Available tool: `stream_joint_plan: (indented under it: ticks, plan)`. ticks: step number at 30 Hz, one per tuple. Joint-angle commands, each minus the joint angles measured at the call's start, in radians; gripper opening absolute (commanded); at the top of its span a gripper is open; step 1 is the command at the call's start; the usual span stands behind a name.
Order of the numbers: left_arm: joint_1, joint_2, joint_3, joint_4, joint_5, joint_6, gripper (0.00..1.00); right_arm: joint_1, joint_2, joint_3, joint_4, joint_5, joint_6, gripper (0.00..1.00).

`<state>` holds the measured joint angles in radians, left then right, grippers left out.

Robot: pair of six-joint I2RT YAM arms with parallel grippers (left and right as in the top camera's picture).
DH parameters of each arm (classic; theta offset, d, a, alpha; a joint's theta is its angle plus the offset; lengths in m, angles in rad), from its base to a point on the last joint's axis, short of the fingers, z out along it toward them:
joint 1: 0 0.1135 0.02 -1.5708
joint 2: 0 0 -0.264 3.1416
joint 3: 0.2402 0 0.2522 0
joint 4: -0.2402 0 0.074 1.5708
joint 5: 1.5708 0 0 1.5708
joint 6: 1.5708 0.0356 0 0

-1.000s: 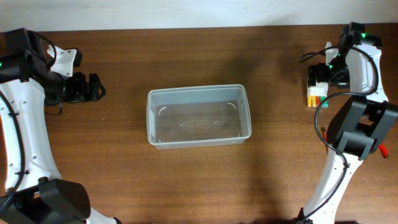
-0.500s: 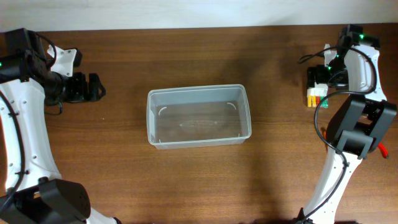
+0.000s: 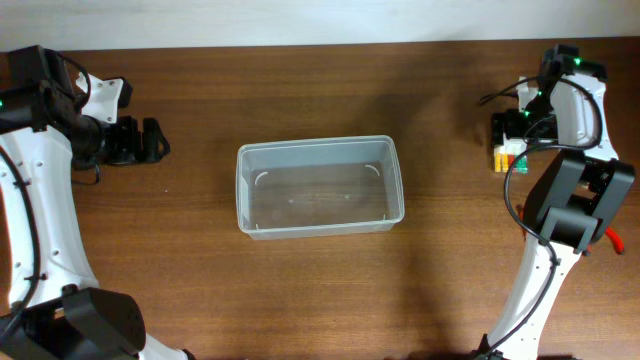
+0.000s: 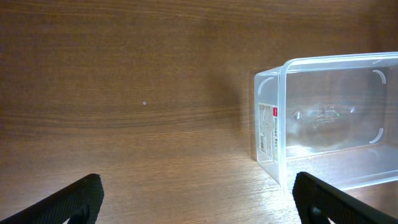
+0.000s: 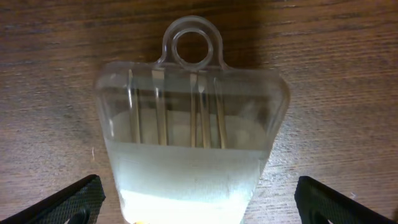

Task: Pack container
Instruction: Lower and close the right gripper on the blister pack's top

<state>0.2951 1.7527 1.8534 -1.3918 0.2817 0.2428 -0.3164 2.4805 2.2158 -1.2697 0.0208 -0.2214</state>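
The container (image 3: 320,187) is a clear plastic tub in the middle of the table; its left end shows in the left wrist view (image 4: 329,118). It holds nothing. My left gripper (image 3: 150,141) is open and empty at the far left, apart from the tub (image 4: 196,202). My right gripper (image 3: 505,140) is open at the far right, its fingers either side of a small clear plastic case of screwdriver bits (image 5: 189,124) with a hang loop, lying on the table. In the overhead view the case (image 3: 507,153) shows yellow and red parts.
A red-handled tool (image 3: 615,241) lies at the right edge of the table, partly hidden by the right arm. The table's far edge runs along the top of the overhead view.
The right gripper has shifted slightly left and toward the front over the bit case. The left arm and the tub have not moved.
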Motion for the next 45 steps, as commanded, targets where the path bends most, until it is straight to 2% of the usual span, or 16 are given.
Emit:
stream_joint_plan:
  ticks: [1,45]
  plan:
    - [0.004,0.005,0.023,-0.004,0.018,-0.010,0.99,-0.003,0.013,0.006,0.005,-0.010,-0.011,0.99]
    - [0.005,0.005,0.023,-0.008,0.018,-0.010,0.99,0.023,0.049,0.006,0.008,-0.013,-0.033,0.99]
